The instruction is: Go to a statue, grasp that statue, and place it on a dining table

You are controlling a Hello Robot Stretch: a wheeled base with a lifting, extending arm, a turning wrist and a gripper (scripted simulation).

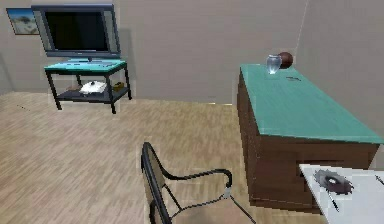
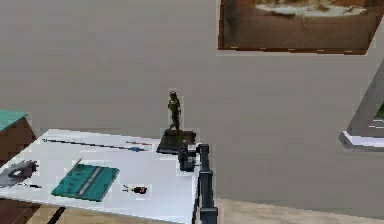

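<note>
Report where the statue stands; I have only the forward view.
Observer: In the arm side view the statue stands upright on the white table, at its far edge by the wall.
Operator: Give me the hand's position.
Observer: The hand is right by the statue's dark base; I cannot tell whether it holds anything.
Operator: Name what else lies on that table.
Observer: A green mat lies flat toward the near edge, apart from the statue.
</note>
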